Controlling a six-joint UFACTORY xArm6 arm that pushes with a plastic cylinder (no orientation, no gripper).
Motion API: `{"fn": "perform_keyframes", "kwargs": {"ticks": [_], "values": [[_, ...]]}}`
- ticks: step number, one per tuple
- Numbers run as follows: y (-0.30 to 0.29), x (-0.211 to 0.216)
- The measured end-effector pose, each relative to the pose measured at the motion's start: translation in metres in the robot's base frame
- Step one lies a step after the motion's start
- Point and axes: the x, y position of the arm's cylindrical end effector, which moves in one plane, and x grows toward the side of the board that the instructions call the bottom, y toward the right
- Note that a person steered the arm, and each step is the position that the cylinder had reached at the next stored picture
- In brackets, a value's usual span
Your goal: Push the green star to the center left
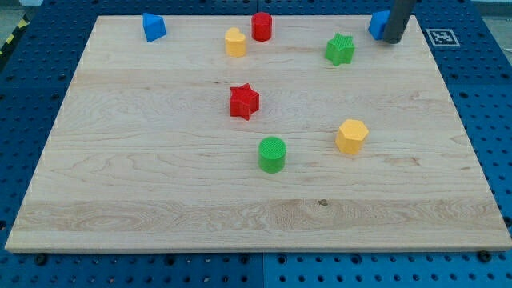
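The green star (340, 50) lies near the view's top, right of centre, on the wooden board (160, 176). My tip (393, 39) is the lower end of a dark rod at the view's top right. It stands to the right of the green star, a short gap apart, and right against a blue block (378, 24) that it partly hides.
A red cylinder (262, 26) and a yellow block (234, 42) sit at the top centre. A blue block (154, 27) sits at the top left. A red star (244, 102) lies mid-board. A green cylinder (272, 154) and a yellow hexagon (351, 136) lie lower right of centre.
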Motion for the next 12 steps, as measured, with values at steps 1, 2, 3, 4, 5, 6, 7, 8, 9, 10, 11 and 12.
{"fn": "perform_keyframes", "kwargs": {"ticks": [1, 2, 3, 4, 5, 6, 7, 8, 9, 10, 11, 12], "values": [[-0.001, 0.000], [-0.001, 0.017], [-0.002, 0.047], [-0.006, 0.047], [-0.036, 0.036], [-0.085, 0.033], [-0.149, 0.033], [-0.205, 0.033], [-0.219, 0.033], [-0.238, 0.034], [-0.264, 0.038], [-0.291, 0.041]]}}
